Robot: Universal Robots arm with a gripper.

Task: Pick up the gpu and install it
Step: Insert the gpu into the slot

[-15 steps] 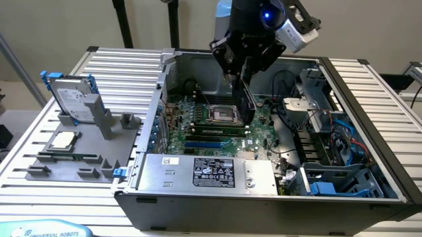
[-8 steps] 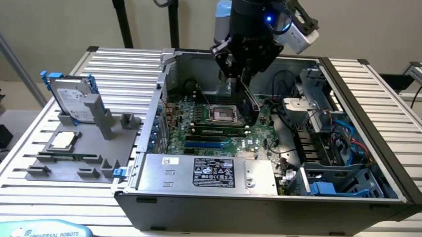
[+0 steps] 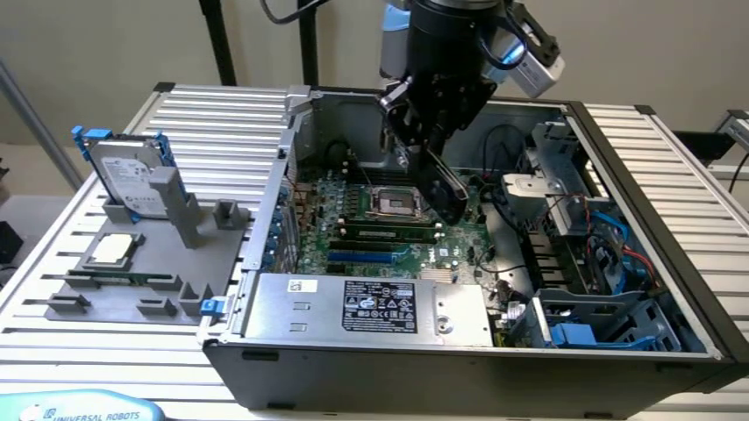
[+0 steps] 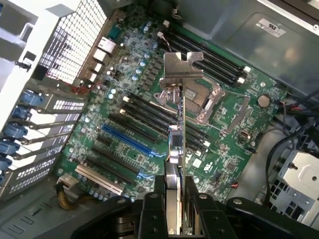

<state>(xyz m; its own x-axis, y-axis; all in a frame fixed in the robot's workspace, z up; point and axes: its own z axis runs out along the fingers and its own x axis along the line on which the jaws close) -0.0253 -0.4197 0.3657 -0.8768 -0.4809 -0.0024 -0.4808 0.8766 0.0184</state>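
The gpu [image 3: 447, 195] is held by the tool [image 3: 424, 156] inside the open computer case [image 3: 638, 175], above the motherboard [image 3: 374, 241] that lies on the case floor. The tool is partly closed. In the wrist view its two black fingers [image 4: 151, 211] are seen pressed against the opposite faces of the card, so that the gpu [image 4: 179, 129] is clamped edge-on between them at the tool [image 4: 175, 201]. The card sticks out sideways from the grip, with its silver bracket [image 4: 183, 64] at the end away from the tool. It is seen over the processor socket [image 3: 392, 203] near the middle of the case. It is seated in no slot. The blue slot [image 4: 127, 142] and the black slots beside it are seen uncovered, lying between the card and the case's perforated rear wall [image 4: 75, 35].

At the near end of the case, a silver power supply [image 3: 374, 307] with a label is mounted. Outside the case, on the exterior view's left, a grey holder [image 3: 70, 303] rests on the ribbed counter [image 3: 210, 105]. A hard drive [image 3: 123, 175] with blue rails is stood upright in that holder, at its end farther from the power supply. A small square silver chip [image 3: 114, 249] is laid flat in the holder, well apart from the case.
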